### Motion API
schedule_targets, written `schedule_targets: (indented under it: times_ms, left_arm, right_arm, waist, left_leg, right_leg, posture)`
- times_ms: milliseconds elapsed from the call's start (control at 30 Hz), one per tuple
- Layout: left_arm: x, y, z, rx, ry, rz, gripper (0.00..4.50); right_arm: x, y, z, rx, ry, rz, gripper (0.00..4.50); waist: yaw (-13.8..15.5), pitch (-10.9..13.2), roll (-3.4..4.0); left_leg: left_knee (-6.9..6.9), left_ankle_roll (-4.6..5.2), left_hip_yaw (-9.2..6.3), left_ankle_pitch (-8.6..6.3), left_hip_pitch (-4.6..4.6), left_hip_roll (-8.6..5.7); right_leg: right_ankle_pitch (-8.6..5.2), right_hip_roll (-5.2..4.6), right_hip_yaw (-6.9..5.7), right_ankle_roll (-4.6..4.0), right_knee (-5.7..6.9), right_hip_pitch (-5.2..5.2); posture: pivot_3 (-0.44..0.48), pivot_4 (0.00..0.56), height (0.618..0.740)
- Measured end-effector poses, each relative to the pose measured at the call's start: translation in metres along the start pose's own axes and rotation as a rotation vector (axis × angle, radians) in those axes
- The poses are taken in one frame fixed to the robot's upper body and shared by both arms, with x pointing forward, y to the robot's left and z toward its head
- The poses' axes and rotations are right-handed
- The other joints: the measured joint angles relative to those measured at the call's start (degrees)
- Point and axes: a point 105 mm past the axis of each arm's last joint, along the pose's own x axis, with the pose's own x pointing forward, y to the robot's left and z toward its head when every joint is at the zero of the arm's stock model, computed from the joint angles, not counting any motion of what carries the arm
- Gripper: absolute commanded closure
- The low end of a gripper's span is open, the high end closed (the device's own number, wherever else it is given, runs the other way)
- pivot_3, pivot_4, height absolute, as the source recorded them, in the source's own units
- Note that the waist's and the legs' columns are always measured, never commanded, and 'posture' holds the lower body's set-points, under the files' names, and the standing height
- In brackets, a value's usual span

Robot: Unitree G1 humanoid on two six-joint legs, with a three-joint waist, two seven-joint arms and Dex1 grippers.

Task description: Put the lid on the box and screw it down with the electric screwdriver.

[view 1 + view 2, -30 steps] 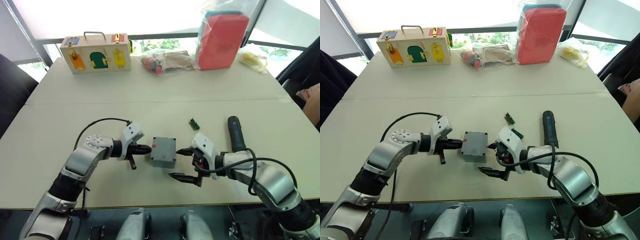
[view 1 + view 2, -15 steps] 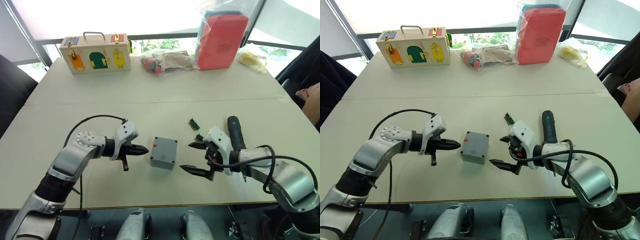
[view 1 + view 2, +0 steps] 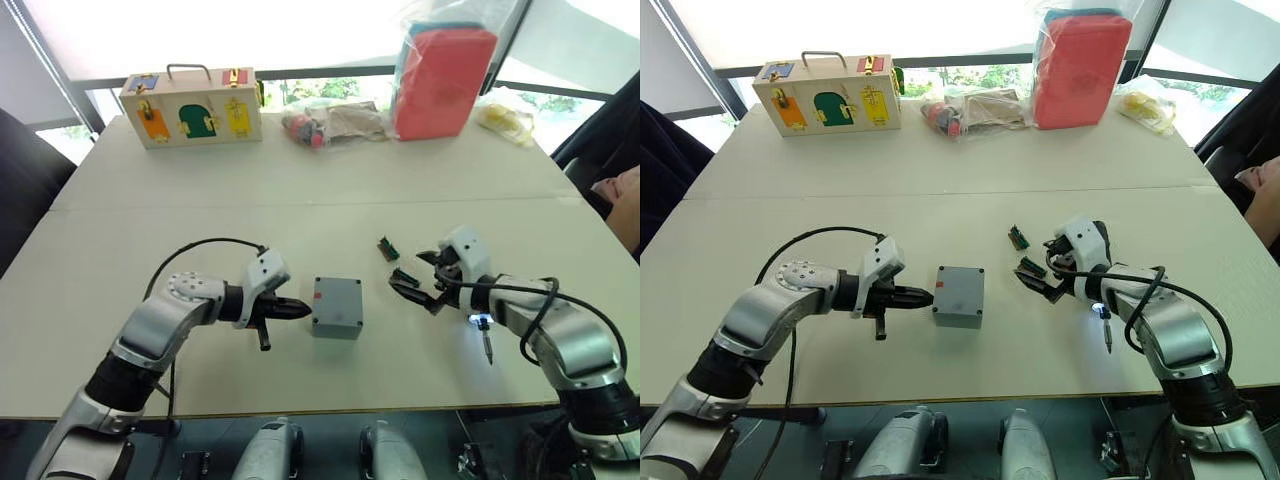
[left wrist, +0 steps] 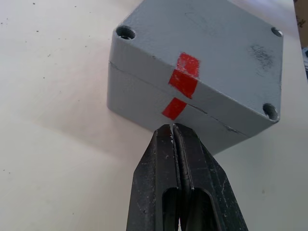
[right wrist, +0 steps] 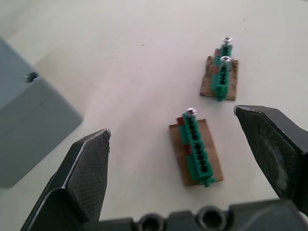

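Left wrist view: box (image 4: 202, 72) just beyond closed fingers (image 4: 166, 183).

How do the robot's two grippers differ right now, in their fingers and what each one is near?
The left gripper has its fingers pressed shut, tips right at the red-marked side of the box. The right gripper is spread wide open, its fingers either side of a small green screw holder, apart from the box. Both are empty and low over the table.
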Motion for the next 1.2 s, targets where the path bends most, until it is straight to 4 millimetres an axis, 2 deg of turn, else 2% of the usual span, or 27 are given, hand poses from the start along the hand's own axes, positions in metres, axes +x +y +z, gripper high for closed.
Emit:
schedule_targets:
  times_ms: [67,100,200,267,400,733,833,933,967,1000,1033,1067,1200]
  left_arm:
    - [-0.006,0.002,0.002,-0.004,0.004,0.001,4.50]
    - [-0.016,0.007,0.011,-0.001,-0.005,0.008,4.50]
    - [-0.046,0.015,0.046,0.057,-0.083,0.045,4.50]
    - [-0.049,0.012,0.053,0.045,-0.108,0.018,4.50]
    - [-0.050,0.009,0.062,0.042,-0.127,-0.008,4.50]
    - [-0.048,0.006,0.065,0.047,-0.141,-0.014,4.50]
    - [-0.047,0.005,0.065,0.045,-0.142,-0.019,4.50]
    - [-0.045,0.005,0.065,0.043,-0.141,-0.020,4.50]
    - [-0.045,0.005,0.065,0.043,-0.141,-0.020,4.50]
    - [-0.045,0.005,0.065,0.043,-0.141,-0.020,4.50]
    - [-0.045,0.005,0.065,0.042,-0.141,-0.019,4.50]
    - [-0.045,0.005,0.065,0.042,-0.141,-0.019,4.50]
    - [-0.045,0.005,0.065,0.042,-0.141,-0.019,4.50]
  right_arm:
    - [0.005,-0.002,0.003,0.018,-0.021,-0.015,0.06]
    - [0.010,-0.002,0.003,0.047,-0.037,-0.021,0.06]
    - [0.016,-0.001,-0.002,0.099,-0.038,-0.018,0.63]
    - [0.017,-0.001,-0.001,0.116,-0.046,-0.019,1.24]
    - [0.019,-0.002,-0.003,0.134,-0.047,-0.024,1.24]
    - [0.018,-0.004,-0.003,0.157,-0.054,-0.032,1.24]
    - [0.018,-0.003,-0.004,0.162,-0.050,-0.030,2.00]
    - [0.018,-0.003,-0.004,0.163,-0.050,-0.030,3.03]
    - [0.018,-0.003,-0.004,0.163,-0.050,-0.030,3.56]
    - [0.018,-0.002,-0.004,0.164,-0.050,-0.029,3.79]
    - [0.019,-0.002,-0.004,0.166,-0.051,-0.029,4.25]
    - [0.019,-0.001,-0.004,0.169,-0.052,-0.029,4.46]
    - [0.020,-0.001,-0.005,0.172,-0.050,-0.030,4.46]
  waist:
    - [-0.01,0.03,-0.08]
    - [-0.09,0.03,-0.08]
    - [-0.01,0.01,-0.01]
    - [-0.02,0.01,-0.02]
    - [-0.05,0.02,-0.03]
    - [-0.06,0.02,-0.03]
    - [-0.09,0.02,-0.03]
    - [-0.10,0.02,-0.03]
    - [-0.10,0.02,-0.03]
    - [-0.10,0.02,-0.03]
    - [-0.10,0.02,-0.03]
    - [-0.11,0.02,-0.03]
    - [-0.08,0.02,-0.03]
  left_leg:
    - [0.00,0.02,-0.01,-0.01,0.00,0.01]
    - [0.00,0.00,-0.02,0.00,0.00,0.02]
    - [-0.04,-0.04,-0.02,0.02,0.01,0.00]
    - [-0.02,-0.15,0.00,0.09,0.01,-0.01]
    - [-0.02,-0.02,0.00,0.01,0.04,-0.02]
    - [-0.03,-0.03,0.00,0.02,0.06,0.01]
    - [-0.03,-0.03,0.00,0.02,0.06,0.01]
    - [-0.03,-0.03,0.00,0.02,0.06,0.01]
    - [-0.03,-0.02,0.00,0.02,0.06,0.01]
    - [-0.03,-0.02,0.00,0.02,0.06,0.01]
    - [-0.03,-0.02,0.00,0.02,0.06,0.01]
    - [-0.03,-0.02,0.00,0.02,0.06,0.01]
    - [-0.03,-0.03,0.00,0.02,0.06,0.01]
  right_leg:
    - [0.00,0.03,-0.01,0.00,0.00,0.01]
    - [0.00,0.05,0.00,0.00,0.04,-0.02]
    - [-0.01,0.05,0.00,0.00,0.00,0.00]
    - [0.00,0.05,0.01,0.00,-0.02,0.03]
    - [0.00,0.06,0.02,0.00,0.03,0.03]
    - [0.00,0.11,0.05,0.00,0.03,0.03]
    - [0.00,0.11,0.05,0.00,0.04,0.03]
    - [0.00,0.12,0.05,0.00,0.04,0.03]
    - [0.00,0.12,0.05,0.00,0.03,0.03]
    - [0.00,0.12,0.05,0.00,0.03,0.03]
    - [0.00,0.12,0.05,0.00,0.03,0.03]
    - [0.00,0.12,0.05,0.00,0.03,0.03]
    - [0.00,0.12,0.05,0.00,0.03,0.03]
  posture:
    - [0.000,0.150,0.740]
    - [0.000,0.150,0.740]
    - [0.000,0.150,0.740]
    - [0.000,0.150,0.740]
    - [0.000,0.150,0.740]
    - [0.000,0.150,0.740]
    - [0.000,0.150,0.740]
    - [0.000,0.150,0.740]
    - [0.000,0.150,0.740]
    - [0.000,0.150,0.740]
    - [0.000,0.150,0.740]
    - [0.000,0.150,0.740]
    - [0.000,0.150,0.740]
